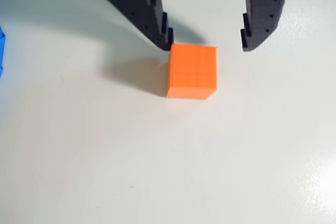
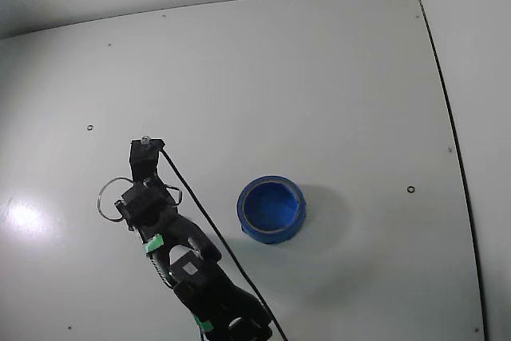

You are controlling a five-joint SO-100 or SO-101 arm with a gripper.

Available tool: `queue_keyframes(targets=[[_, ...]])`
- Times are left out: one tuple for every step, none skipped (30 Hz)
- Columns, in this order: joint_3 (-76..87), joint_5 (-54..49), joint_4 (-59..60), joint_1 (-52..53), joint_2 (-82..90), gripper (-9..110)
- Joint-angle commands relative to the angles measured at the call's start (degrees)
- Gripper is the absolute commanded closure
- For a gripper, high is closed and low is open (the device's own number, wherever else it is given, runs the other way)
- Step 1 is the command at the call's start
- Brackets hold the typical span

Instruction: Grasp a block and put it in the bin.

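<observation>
In the wrist view the block (image 1: 192,72) is a small orange cube with plain faces, lying on the white table. My gripper (image 1: 208,44) is open just beyond it. The left black fingertip (image 1: 166,35) is at the cube's far left corner and the right fingertip (image 1: 251,38) stands apart to the right, with nothing held between them. In the fixed view the gripper (image 2: 147,146) points up-left and the arm hides the block. The bin (image 2: 247,215), a round bright blue bowl with a thick rim, stands to the right of the arm and is empty.
The black arm (image 2: 196,273) with green tape bands and a cable reaches in from the bottom of the fixed view. A blue sliver (image 1: 1,51) shows at the left edge of the wrist view. The white table (image 2: 319,77) has small screw holes and a wall along its right edge.
</observation>
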Motion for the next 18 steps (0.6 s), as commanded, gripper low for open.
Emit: queue_keyframes(targets=[[-4.75, -2.29, -0.88, 0.26, 0.79, 83], [-4.75, -2.81, -0.88, 0.26, 0.44, 83], [-4.75, -3.16, -0.88, 0.53, 0.18, 83], [-4.75, -3.52, -0.88, 0.97, -0.09, 83], [-4.75, -3.69, -0.88, 1.67, -0.26, 83], [-4.75, -3.78, -0.88, 2.55, -0.44, 83], [-4.75, -4.04, -0.88, 3.34, -0.44, 83], [-4.75, -4.22, -0.88, 4.13, -0.44, 83], [-4.66, -4.39, -0.88, 4.83, -0.44, 83], [-4.57, -4.39, -0.88, 5.1, -0.44, 83], [-4.66, -4.48, -0.88, 5.89, -0.44, 83], [-4.75, -4.48, -0.88, 6.33, -0.44, 83], [-4.75, -4.48, -0.88, 6.59, -0.44, 83], [-4.75, -4.57, -0.88, 6.86, -0.44, 83], [-4.75, -4.57, -0.88, 6.86, -0.44, 83], [-4.75, -4.57, -0.88, 6.86, -0.44, 83], [-4.75, -4.57, -0.88, 6.86, -0.44, 83], [-4.75, -4.57, -0.88, 6.86, -0.44, 83]])
